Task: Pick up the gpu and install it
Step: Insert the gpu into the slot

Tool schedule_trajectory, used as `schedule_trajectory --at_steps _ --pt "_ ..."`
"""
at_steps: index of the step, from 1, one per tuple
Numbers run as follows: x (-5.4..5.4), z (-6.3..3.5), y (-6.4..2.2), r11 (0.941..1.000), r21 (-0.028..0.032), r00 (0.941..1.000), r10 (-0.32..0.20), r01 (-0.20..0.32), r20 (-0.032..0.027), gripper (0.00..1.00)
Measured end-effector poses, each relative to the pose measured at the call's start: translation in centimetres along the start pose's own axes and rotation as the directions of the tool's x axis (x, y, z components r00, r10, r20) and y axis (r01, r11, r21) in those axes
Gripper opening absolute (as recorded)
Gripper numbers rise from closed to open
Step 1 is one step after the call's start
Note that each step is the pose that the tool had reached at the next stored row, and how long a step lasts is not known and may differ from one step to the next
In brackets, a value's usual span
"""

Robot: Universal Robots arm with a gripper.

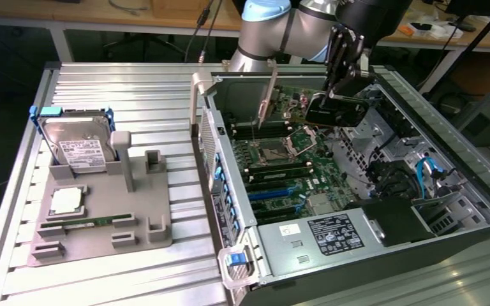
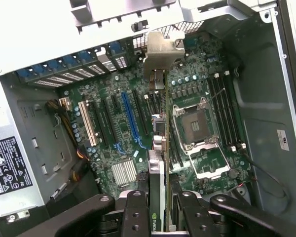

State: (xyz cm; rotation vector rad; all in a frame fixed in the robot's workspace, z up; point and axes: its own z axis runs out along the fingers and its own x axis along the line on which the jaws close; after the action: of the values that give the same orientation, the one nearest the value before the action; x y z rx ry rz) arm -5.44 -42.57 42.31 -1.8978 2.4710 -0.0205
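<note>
The fingers [image 2: 136,212] are clamped on the gpu [image 2: 158,168], above the motherboard [image 2: 113,128]. This looks like the putting-in step; it must go down straight.

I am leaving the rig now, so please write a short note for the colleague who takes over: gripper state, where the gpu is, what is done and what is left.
Gripper: shut on the gpu.
Gpu: lifted, held on edge inside the open computer case, above the motherboard.
Done: the pick-up. The hard drive and memory stick sit on the grey holder outside the case.
Left: the install. The card does not look seated in any slot yet.
</note>
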Motion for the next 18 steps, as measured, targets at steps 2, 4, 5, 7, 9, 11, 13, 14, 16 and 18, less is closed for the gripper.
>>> schedule_trajectory --at_steps 2,4,5,7,9,11,13,14,16,18 --pt "0.00 0.00 0.00 0.9999 -0.0002 0.9999 -0.012 0.012 0.0003 0.27" --pt "0.00 0.00 0.00 0.9997 -0.0003 0.9997 -0.025 0.025 0.0007 0.27" --pt "0.00 0.00 0.00 0.9995 -0.0004 0.9995 -0.032 0.032 0.0009 0.27" --pt "-0.01 0.00 -0.01 0.9990 -0.0006 0.9990 -0.044 0.044 0.0012 0.27" --pt "-0.02 0.00 -0.01 0.9984 -0.0008 0.9984 -0.057 0.057 0.0015 0.27" --pt "-0.02 0.00 -0.01 0.9974 -0.0009 0.9974 -0.072 0.072 0.0020 0.27" --pt "-0.02 0.00 -0.01 0.9961 -0.0011 0.9961 -0.088 0.088 0.0023 0.27" --pt "-0.03 0.00 -0.01 0.9955 -0.0012 0.9955 -0.095 0.095 0.0025 0.27" --pt "-0.03 0.00 -0.01 0.9943 -0.0013 0.9943 -0.107 0.107 0.0028 0.27" --pt "-0.03 0.00 -0.02 0.9929 -0.0015 0.9929 -0.119 0.119 0.0031 0.27"
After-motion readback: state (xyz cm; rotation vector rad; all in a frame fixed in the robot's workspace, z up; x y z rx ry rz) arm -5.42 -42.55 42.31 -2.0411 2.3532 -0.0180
